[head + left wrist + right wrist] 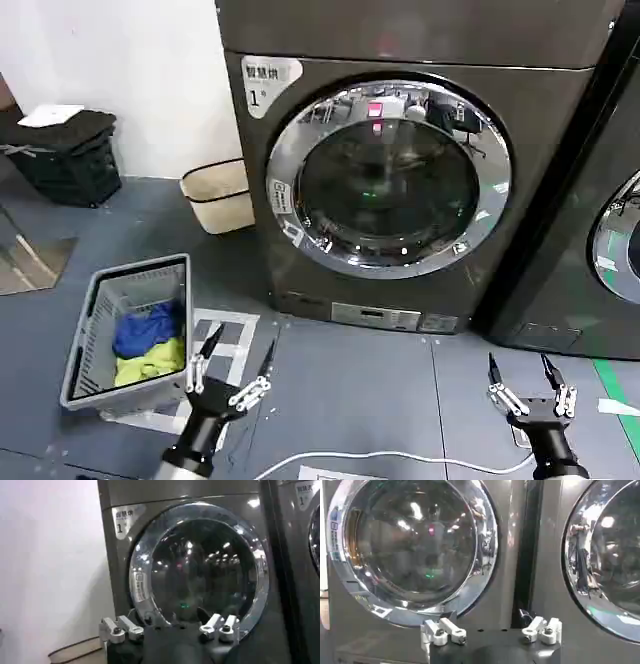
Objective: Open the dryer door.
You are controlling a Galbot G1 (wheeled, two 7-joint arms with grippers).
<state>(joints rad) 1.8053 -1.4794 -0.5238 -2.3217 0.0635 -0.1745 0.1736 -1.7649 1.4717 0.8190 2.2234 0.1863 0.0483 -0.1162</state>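
Here, in the head view, the dryer door (388,178) sits shut against the front of the "1"-stickered dryer (545,130), well ahead of both claws. The left gripper (232,366) hovers high over the grey floor (360,395), fingers spread wide and holding nothing; just beside it on its outer side stands a grey laundry basket (88,345) with blue and yellow clothes (150,345). The right gripper (527,382) hangs equally high, fingers spread and empty, with a white cable (400,457) trailing on the floor between the two arms. A second machine (600,240) stands beyond the right claw.

From the left wrist view, the left gripper (170,628) is open and empty, and the dryer door (200,567) faces it, apart from it.

From the right wrist view, the right gripper (491,631) is open with nothing between its fingers; the dryer door (412,545) lies ahead toward the left arm's side, the second machine's door (605,560) ahead to the other side.
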